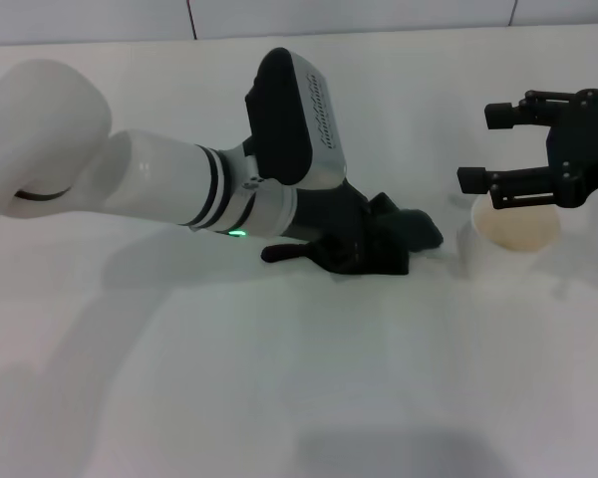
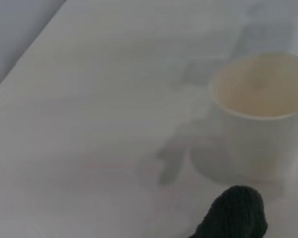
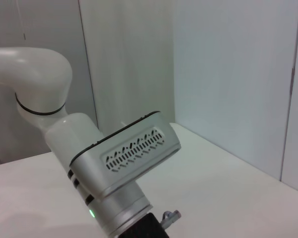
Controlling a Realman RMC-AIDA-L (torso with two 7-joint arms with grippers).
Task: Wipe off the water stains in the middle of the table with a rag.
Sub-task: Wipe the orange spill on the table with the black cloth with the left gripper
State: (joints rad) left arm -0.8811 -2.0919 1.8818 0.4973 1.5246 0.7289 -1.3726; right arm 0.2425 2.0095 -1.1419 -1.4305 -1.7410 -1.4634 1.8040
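Note:
My left gripper (image 1: 374,244) reaches across to the middle of the white table (image 1: 279,378). It is shut on the dark green-black rag (image 1: 416,227) and holds it down on the surface. The rag's tip also shows in the left wrist view (image 2: 236,214). The orange-amber water stains are not visible in any view; the spot under the rag and the gripper is hidden. My right gripper (image 1: 488,147) hangs open and empty above the right side of the table, over the cup.
A translucent white plastic cup (image 1: 518,237) stands just right of the rag, under my right gripper; it also shows in the left wrist view (image 2: 260,119). The right wrist view shows my left arm's wrist housing (image 3: 134,153) and the walls behind.

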